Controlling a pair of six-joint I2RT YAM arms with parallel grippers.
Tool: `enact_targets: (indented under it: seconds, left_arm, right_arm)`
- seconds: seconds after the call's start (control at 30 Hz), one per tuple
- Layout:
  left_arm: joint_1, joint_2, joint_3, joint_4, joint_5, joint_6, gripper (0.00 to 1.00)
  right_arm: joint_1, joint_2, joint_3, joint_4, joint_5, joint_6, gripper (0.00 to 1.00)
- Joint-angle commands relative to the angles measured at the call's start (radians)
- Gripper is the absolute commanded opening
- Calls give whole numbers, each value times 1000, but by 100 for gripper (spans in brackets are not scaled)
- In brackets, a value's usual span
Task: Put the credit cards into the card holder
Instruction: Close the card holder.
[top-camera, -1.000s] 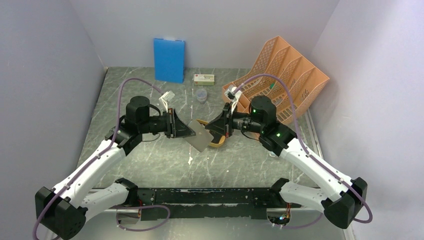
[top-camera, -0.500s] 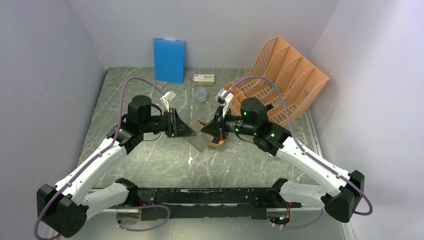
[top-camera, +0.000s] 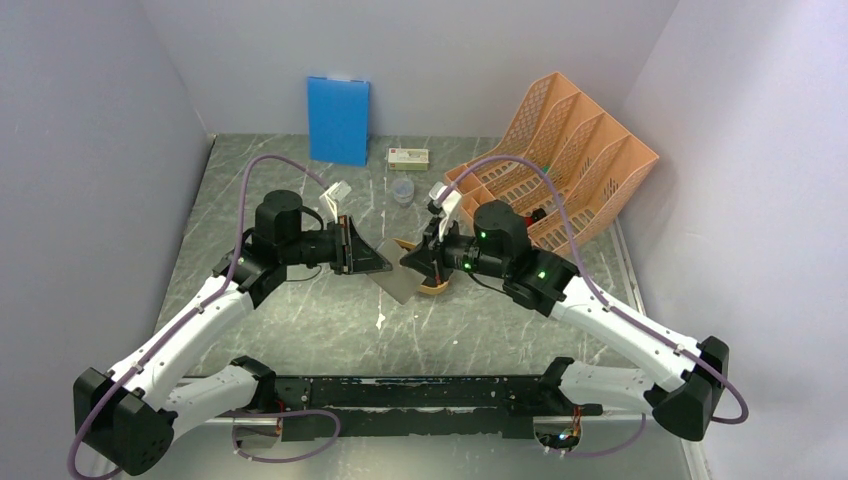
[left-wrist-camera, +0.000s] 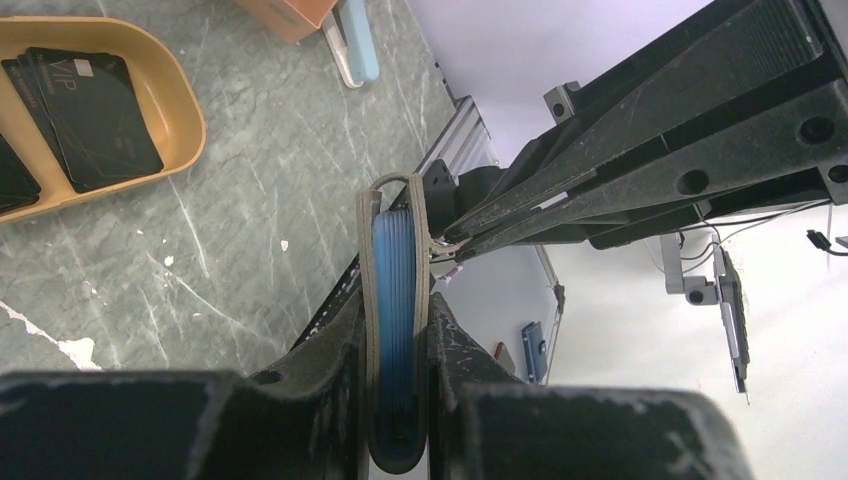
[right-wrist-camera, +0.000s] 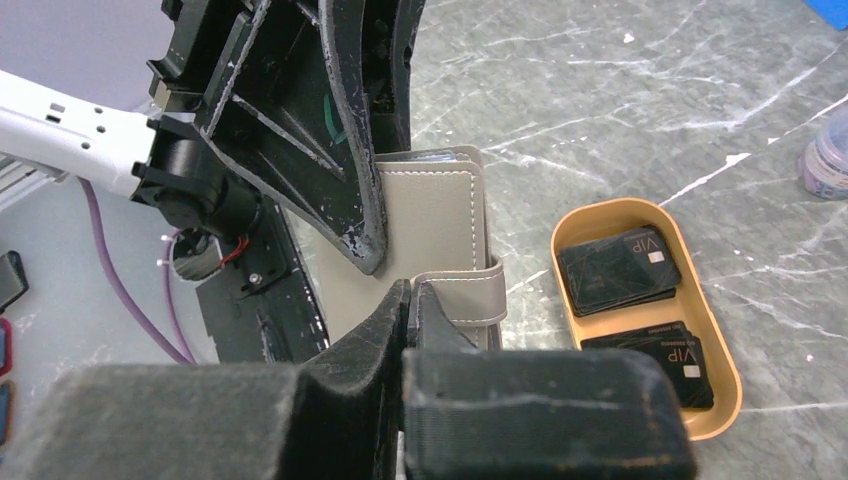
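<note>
The grey card holder (top-camera: 398, 279) hangs between both grippers above the table's middle. My left gripper (top-camera: 370, 258) is shut on it; in the left wrist view (left-wrist-camera: 395, 310) the case (left-wrist-camera: 396, 250) shows edge-on with blue pockets inside. My right gripper (top-camera: 415, 258) is shut on the case's strap tab (right-wrist-camera: 470, 290), with its fingertips (right-wrist-camera: 410, 290) pinched together at the grey cover (right-wrist-camera: 430, 215). The black credit cards (right-wrist-camera: 620, 270) lie in two stacks in the mustard-yellow tray (right-wrist-camera: 730, 385), right of the case. They also show in the left wrist view (left-wrist-camera: 95, 110).
A blue board (top-camera: 338, 120) leans on the back wall. An orange file rack (top-camera: 570, 160) stands at the back right. A small box (top-camera: 408, 157) and a small clear cup (top-camera: 403, 190) sit behind the grippers.
My right arm has moved only slightly at the card holder and its gripper still pinches the strap tab. The left arm has held still with the case.
</note>
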Motion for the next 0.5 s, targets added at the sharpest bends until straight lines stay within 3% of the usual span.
enact_targets:
  seconds: [0.0,0.47]
  left_arm:
    - [7,-10,38,42,32,-24,5]
    - [8,-17,38,40,20,-33,5]
  right_arm:
    - [31,12,27,-41,74,-30,0]
    - [118,33,49,-101,216,-89,0]
